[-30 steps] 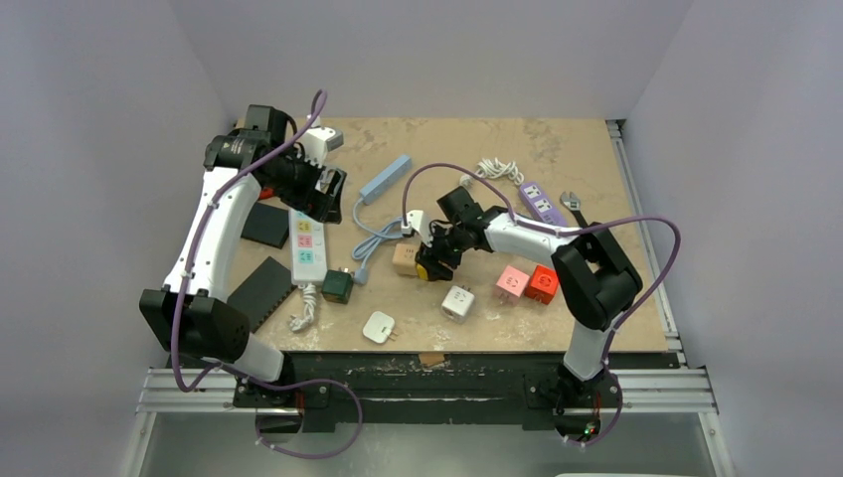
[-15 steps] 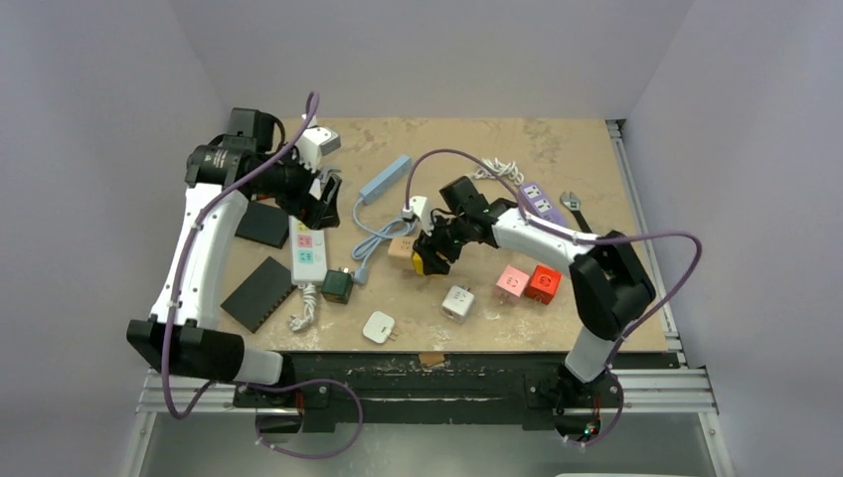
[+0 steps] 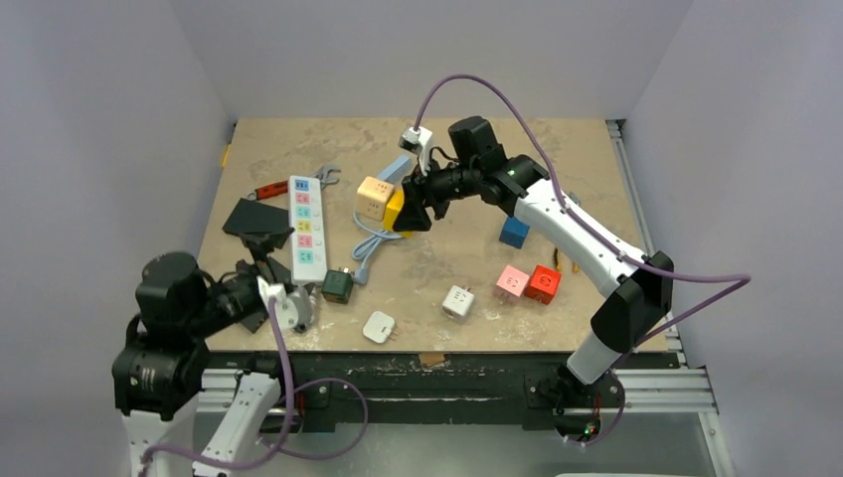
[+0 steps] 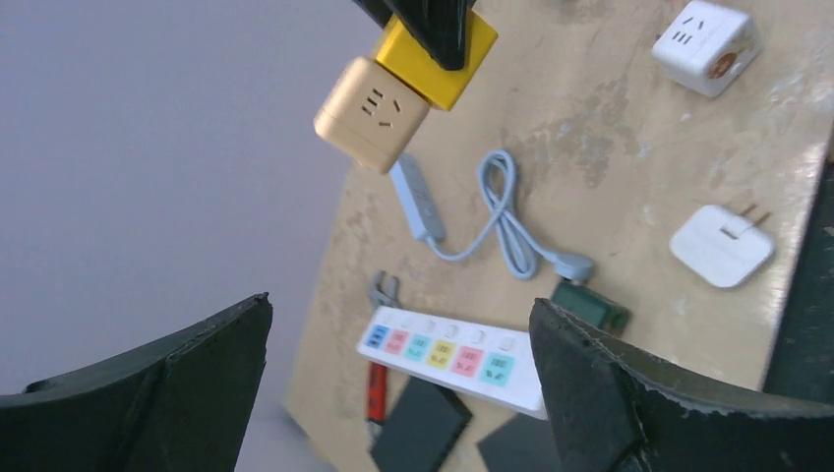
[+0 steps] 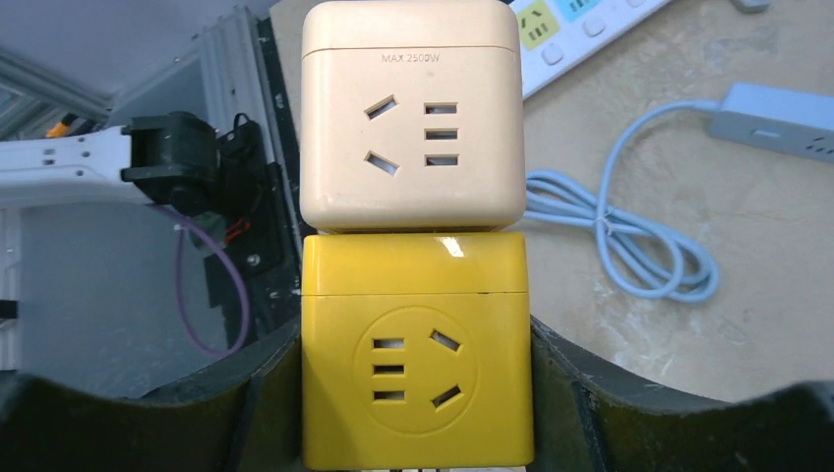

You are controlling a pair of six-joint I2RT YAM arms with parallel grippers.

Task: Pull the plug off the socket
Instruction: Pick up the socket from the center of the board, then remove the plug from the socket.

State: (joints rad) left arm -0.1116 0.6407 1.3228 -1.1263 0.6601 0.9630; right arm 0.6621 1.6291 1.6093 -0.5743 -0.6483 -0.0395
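A speckled beige counter (image 3: 596, 149) is enclosed by plain pale grey walls (image 3: 418, 50). The right end effector (image 5: 418, 393) is closed around a yellow plastic cube socket (image 5: 417, 324), with one finger pressed to each side. A beige plastic cube adapter (image 5: 411, 118) is seated flush against the yellow cube's outer face, and no gap can be seen between them. The joined pair is held off the counter, toward the far middle of the overhead view.

The left end effector (image 4: 398, 303) is positioned at the near left corner, its fingers spread wide with nothing between them.

Below the raised pair, a pale blue power strip (image 4: 418, 202) is laid with its cable looped. Also laid on the counter are a white power strip with coloured outlets (image 3: 306, 227), a dark green adapter (image 3: 337, 286) just beside its near end, a white cube (image 3: 457, 301) and a flat white plug (image 3: 379, 327). A pink cube (image 3: 512, 282) is set just beside a red cube (image 3: 543, 283), and a small blue cube (image 3: 514, 232) is placed farther back.
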